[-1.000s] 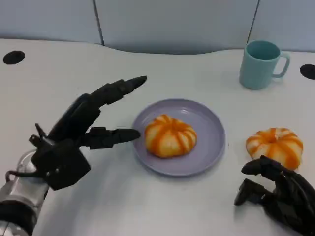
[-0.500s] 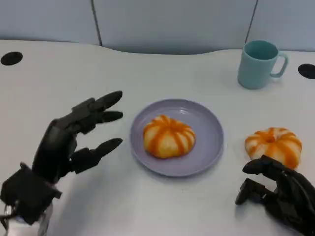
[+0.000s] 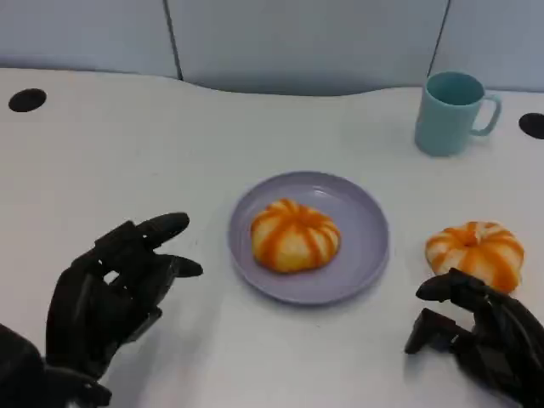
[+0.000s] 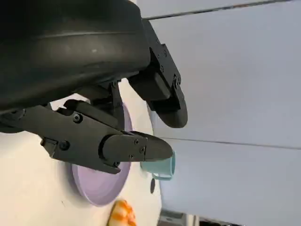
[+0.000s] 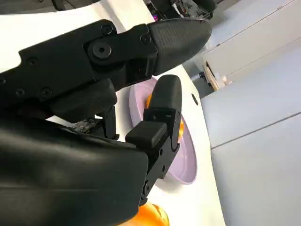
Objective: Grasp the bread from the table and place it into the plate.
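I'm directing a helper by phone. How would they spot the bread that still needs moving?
Start at the purple plate mid-table, which already holds one bread. Look to its right, below the teal mug: the loose bread lies on the bare table, just beyond the right robot hand.

One round bread (image 3: 294, 235), pale with orange stripes fanning out from its centre, sits in the lavender plate (image 3: 365, 255), slightly left of the plate's middle, right side up. The plate lies flat on the white table, a shallow dish with a raised rim. And there's a second bread (image 3: 476, 252), same striped look, resting on the bare table off to the plate's right, apart from its rim, just beyond the fingers of the right hand (image 3: 480, 336).
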Robot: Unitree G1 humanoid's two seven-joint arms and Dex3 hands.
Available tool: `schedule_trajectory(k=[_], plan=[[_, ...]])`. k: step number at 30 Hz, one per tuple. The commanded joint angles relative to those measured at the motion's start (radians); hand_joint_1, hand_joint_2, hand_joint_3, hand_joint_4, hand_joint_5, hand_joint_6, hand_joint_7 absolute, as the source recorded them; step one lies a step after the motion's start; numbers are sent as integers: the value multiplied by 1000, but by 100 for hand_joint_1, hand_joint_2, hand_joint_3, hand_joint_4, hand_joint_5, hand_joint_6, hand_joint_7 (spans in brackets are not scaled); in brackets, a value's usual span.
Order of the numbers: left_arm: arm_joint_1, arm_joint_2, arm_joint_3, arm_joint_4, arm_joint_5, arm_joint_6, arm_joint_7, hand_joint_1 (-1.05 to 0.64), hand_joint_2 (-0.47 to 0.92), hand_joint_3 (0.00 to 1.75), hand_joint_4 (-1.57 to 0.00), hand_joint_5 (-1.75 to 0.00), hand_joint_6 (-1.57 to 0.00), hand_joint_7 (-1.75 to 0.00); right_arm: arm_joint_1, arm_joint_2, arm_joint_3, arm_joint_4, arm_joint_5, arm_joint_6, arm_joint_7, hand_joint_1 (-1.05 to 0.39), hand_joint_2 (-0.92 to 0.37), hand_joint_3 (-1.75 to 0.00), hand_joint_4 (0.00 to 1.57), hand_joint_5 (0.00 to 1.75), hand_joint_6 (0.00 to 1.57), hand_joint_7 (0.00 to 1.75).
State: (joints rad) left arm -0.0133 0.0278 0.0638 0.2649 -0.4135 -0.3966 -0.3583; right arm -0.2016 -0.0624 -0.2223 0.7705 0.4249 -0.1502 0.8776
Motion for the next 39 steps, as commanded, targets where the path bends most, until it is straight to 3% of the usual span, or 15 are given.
schedule_trajectory(k=[1,3,4,6,11,27,33,39], plan=[[66,-21,23,-60,-13,91,30,-40,92,31,-63,-135,-82,-49,22,-10,-1,3,-6,19,-12,-49,-92,-18,64,139,67,96],[80,-28,32,-70,-16,121,28,-40,92,30,-63,-136,-82,-50,25,-10,0,0,-9,18,-13,-49,-92,-19,64,139,67,96],[87,-31,38,-65,-21,136,25,-39,92,31,-61,-143,-75,-68,30,-10,1,-6,-10,19,-15,-50,-92,-18,64,139,67,96],[96,-39,51,-55,-27,155,22,-40,92,31,-58,-148,-68,-85,36,-9,1,-13,-6,23,-14,-50,-92,-17,63,139,67,96],[96,-53,80,-36,-40,194,7,-41,92,28,-58,-153,-64,-95,38,-8,0,-18,1,32,-14,-49,-92,-17,64,140,67,96],[49,-93,100,53,-27,165,-38,-42,92,29,-59,-159,-64,-101,-13,-47,-35,73,4,21,17,-48,-92,-19,63,138,66,96],[35,-93,114,69,-41,177,-46,-42,92,26,-58,-161,-62,-104,-18,-45,-36,70,-8,34,-7,-48,-92,-15,62,146,66,102],[37,-97,120,51,-50,200,-45,-42,92,25,-58,-162,-64,-106,-14,-43,-36,70,-6,21,1,-46,-92,-20,62,142,63,102]])
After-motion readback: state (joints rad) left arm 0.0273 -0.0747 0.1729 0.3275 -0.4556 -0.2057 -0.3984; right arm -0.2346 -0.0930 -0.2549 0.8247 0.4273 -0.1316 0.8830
